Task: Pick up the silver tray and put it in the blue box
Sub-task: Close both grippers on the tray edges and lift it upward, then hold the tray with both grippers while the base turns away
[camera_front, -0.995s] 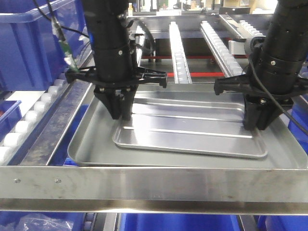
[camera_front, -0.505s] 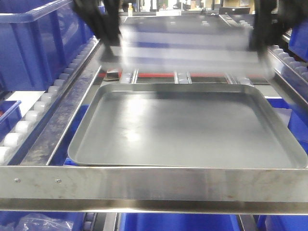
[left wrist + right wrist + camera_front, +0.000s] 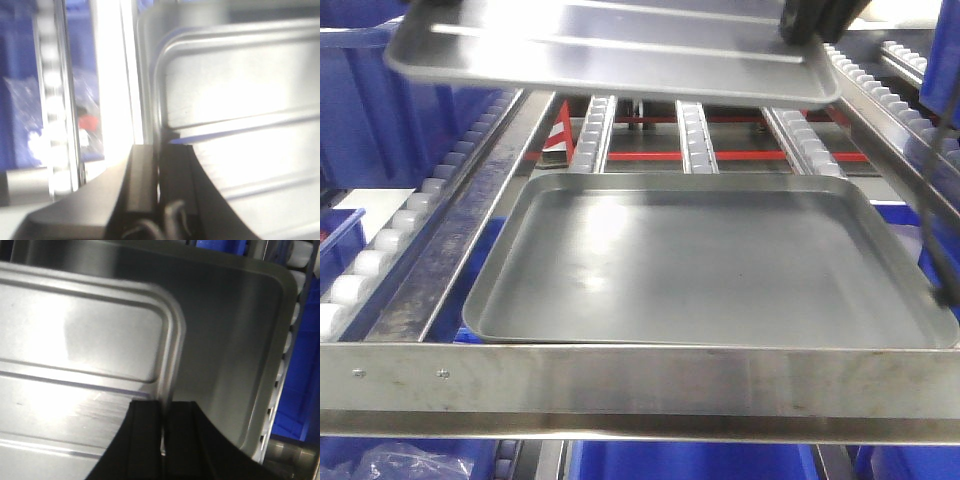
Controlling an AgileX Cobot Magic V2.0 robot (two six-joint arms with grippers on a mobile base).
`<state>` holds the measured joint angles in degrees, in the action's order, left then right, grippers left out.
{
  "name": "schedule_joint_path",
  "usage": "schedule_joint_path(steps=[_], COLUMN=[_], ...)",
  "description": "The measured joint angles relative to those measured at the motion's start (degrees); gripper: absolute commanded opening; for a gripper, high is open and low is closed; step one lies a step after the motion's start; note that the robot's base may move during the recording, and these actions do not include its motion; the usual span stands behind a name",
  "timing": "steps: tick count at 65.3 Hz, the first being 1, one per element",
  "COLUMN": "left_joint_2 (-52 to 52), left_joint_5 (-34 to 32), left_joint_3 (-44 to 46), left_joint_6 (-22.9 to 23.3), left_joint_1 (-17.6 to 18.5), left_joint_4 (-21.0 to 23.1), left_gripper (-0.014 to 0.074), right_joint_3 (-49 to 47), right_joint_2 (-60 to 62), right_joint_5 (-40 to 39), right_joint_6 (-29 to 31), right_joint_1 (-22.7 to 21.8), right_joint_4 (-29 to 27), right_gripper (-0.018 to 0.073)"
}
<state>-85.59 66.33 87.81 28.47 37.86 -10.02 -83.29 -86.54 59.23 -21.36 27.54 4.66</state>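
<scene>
Looking past the steel rail (image 3: 640, 385) low in the frame, the dull grey tray (image 3: 700, 260) lies flat just behind it with nothing on it. Beyond it the roller tracks (image 3: 695, 135) run away, and up at the top of the frame hangs the silver tray (image 3: 610, 45), well apart from the grey one, its long axis left to right and its ridges showing. Each short end is pinched: the left gripper (image 3: 159, 155) has its jaws narrowed onto the left rim, and the right gripper (image 3: 164, 412) is clamped on the right rim near a rounded corner. The blue box (image 3: 365, 120) stands at upper left, on the left arm's side, so I'd say the carry goes leftward, left arm leading. Whether the tray's left end is over the box yet, I can't tell.
</scene>
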Motion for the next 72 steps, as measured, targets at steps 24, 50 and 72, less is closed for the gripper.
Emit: schedule_joint_path(steps=[24,50,72], left_joint_2=[1.0,1.0,1.0], left_joint_5=[-5.5,-6.3,-6.3], left_joint_3=[-7.1,-7.2,-7.2], left_joint_6=[2.1,2.0,2.0], left_joint_1=[-0.2,-0.2,-0.2], left_joint_4=[1.7,1.3,1.3], left_gripper=[-0.0105,-0.0105,-0.0105], right_joint_3=[2.0,2.4,2.4], right_joint_2=[0.0,0.0,0.0], right_joint_5=[1.6,1.4,1.9], right_joint_6=[-0.2,-0.6,-0.6], right_joint_1=[0.5,0.5,0.5], right_joint_4=[0.1,0.3,0.3], right_gripper=[0.0057,0.0057,0.0057])
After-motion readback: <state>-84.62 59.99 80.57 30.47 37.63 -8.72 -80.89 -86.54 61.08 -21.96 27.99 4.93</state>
